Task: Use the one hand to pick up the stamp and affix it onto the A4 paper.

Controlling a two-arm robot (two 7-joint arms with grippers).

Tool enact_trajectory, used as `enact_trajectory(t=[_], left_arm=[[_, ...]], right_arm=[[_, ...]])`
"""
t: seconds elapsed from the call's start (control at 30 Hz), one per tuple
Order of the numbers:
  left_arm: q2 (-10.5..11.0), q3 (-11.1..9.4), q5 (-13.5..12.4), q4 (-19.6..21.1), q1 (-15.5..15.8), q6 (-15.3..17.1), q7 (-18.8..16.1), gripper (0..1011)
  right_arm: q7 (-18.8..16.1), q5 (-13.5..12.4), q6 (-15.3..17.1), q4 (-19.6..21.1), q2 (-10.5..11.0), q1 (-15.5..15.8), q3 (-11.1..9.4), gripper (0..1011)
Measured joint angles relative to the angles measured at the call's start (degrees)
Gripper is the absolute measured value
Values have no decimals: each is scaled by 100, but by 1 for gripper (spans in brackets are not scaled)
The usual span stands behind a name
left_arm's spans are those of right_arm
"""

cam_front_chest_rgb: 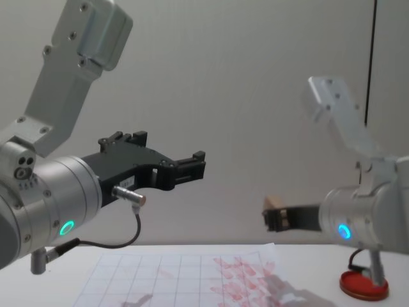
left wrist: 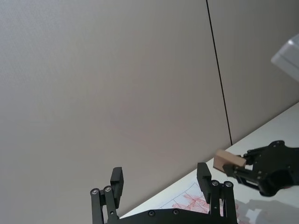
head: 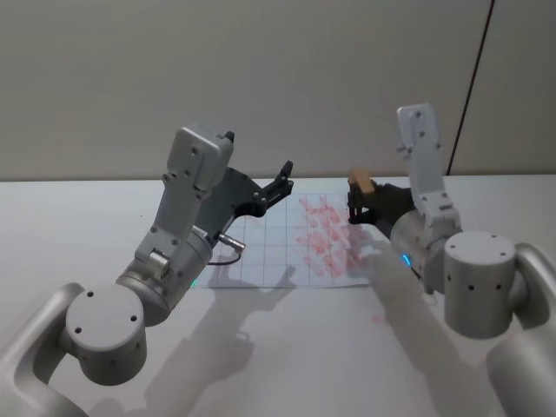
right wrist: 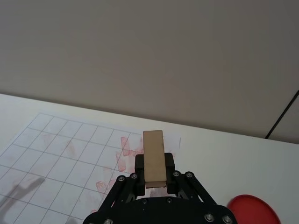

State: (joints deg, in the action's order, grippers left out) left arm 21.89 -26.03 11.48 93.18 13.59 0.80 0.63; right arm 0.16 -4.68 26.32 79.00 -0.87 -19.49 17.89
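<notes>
My right gripper (head: 358,204) is shut on the stamp (head: 361,182), a small tan wooden block, and holds it in the air above the right part of the A4 paper (head: 269,248). The wrist view shows the stamp (right wrist: 153,155) clamped between the black fingers (right wrist: 168,163), with the gridded A4 paper (right wrist: 70,158) and its red stamp marks below. From the chest the stamp (cam_front_chest_rgb: 275,204) hangs well above the sheet (cam_front_chest_rgb: 185,278). My left gripper (head: 282,182) stays raised over the paper's left part, open and holding nothing (left wrist: 161,182).
A shallow red dish (cam_front_chest_rgb: 363,284) sits on the white table to the right of the paper, also seen as a red dish (right wrist: 252,210) in the right wrist view. A pale wall stands behind the table. Both arms' elbows fill the near foreground.
</notes>
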Motion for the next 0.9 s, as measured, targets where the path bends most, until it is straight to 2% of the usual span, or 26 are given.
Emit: enact_trajectory(t=[0.47, 0.9], left_arm=[[0, 0, 0, 0, 0, 0, 0, 1001], [0, 0, 0, 0, 0, 0, 0, 1002]], right_arm=[[379, -45, 272, 376, 229, 174, -274, 223], [525, -30, 354, 131, 422, 235, -525, 224]])
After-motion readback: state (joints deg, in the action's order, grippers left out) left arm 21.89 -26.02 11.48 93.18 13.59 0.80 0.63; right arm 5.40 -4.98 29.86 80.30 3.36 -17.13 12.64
